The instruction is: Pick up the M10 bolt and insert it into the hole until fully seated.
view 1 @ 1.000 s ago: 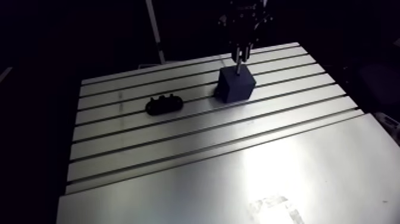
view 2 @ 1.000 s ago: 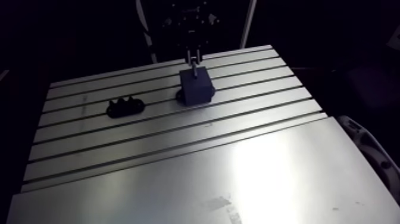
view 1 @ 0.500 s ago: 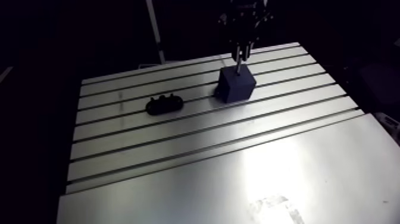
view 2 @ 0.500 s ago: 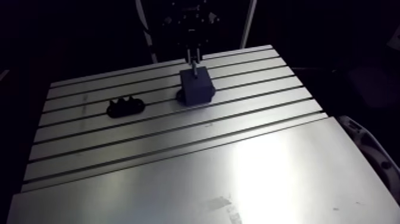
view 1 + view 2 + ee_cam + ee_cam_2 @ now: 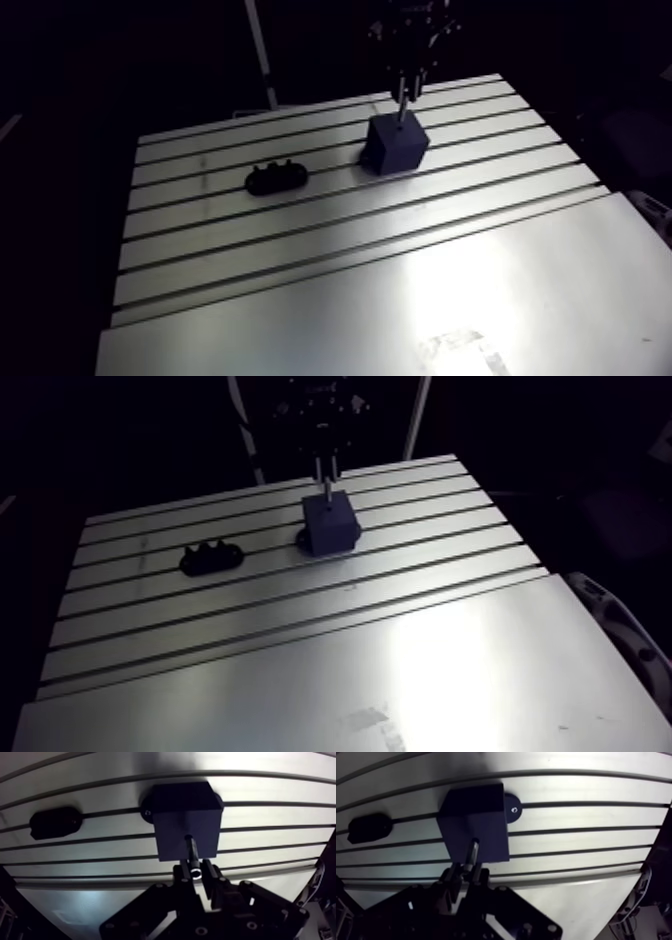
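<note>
Clamped upright between the two fingers of the gripper [image 5: 196, 872], the M10 bolt [image 5: 192, 852], tip down on the top face of a dark block [image 5: 182, 812] near the tabletop's [image 5: 400, 260] far edge.

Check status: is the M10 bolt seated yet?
Not yet. Done: the bolt is picked up. In hand: the gripper is shut on its head end, with the tip meeting the top of the dark block. Left: much of the shank shows above the block, so push down until seated.

Arm view high and far over the table [image 5: 300, 225]; wrist view close above the dark block [image 5: 185, 807], common to both.
</note>
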